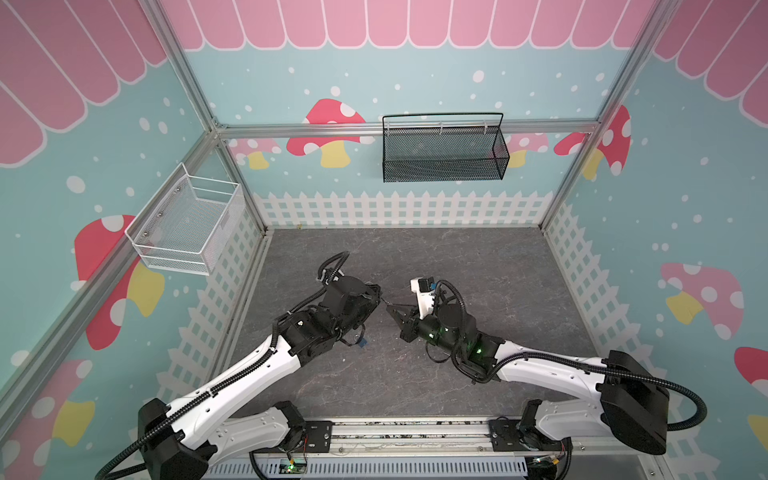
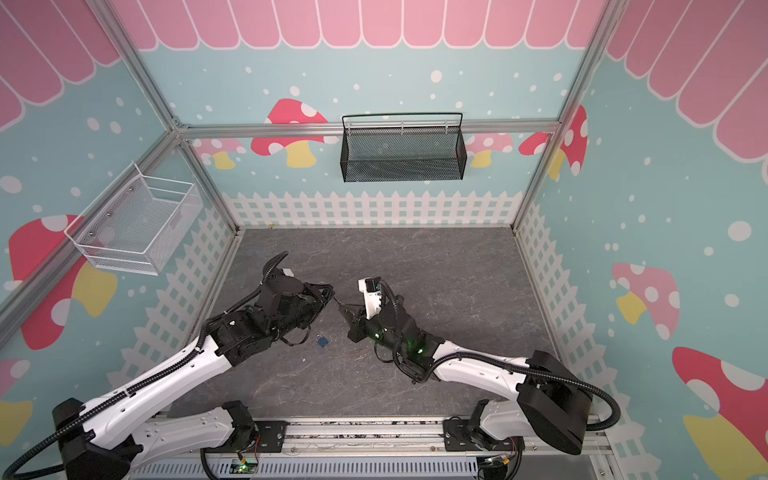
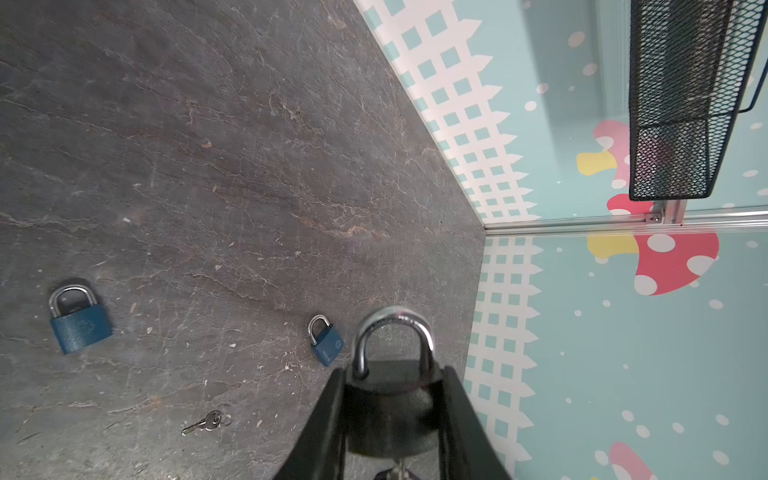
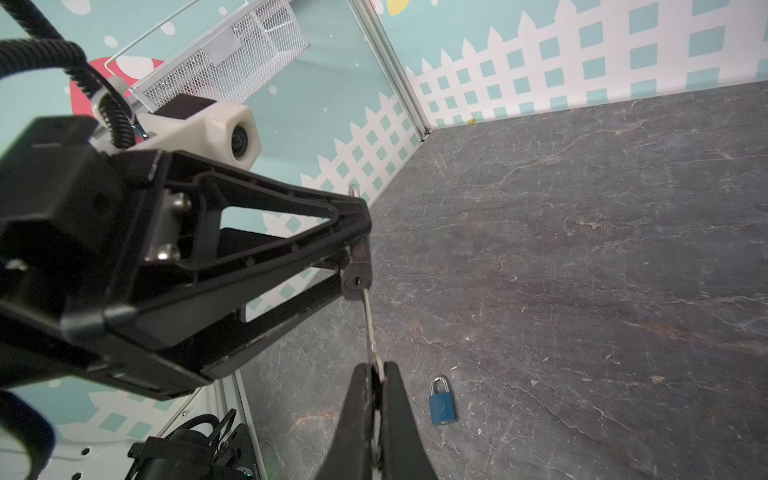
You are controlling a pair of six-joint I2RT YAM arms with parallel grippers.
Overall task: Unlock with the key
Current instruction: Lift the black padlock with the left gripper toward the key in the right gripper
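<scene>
Padlock (image 3: 390, 409) clamped in left hand (image 3: 395, 376), shackle (image 3: 394, 322) shut | key (image 4: 369, 324) pinched in closed right hand (image 4: 376, 374), tip at keyhole (image 4: 357, 283) | insertion unconfirmed; turn outstanding

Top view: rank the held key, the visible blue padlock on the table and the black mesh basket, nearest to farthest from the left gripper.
1. key, pinched in the right gripper, its tip at the black padlock that the left gripper holds.
2. blue padlock, on the table, just base-side of the left gripper.
3. black mesh basket, high on the back wall.
</scene>
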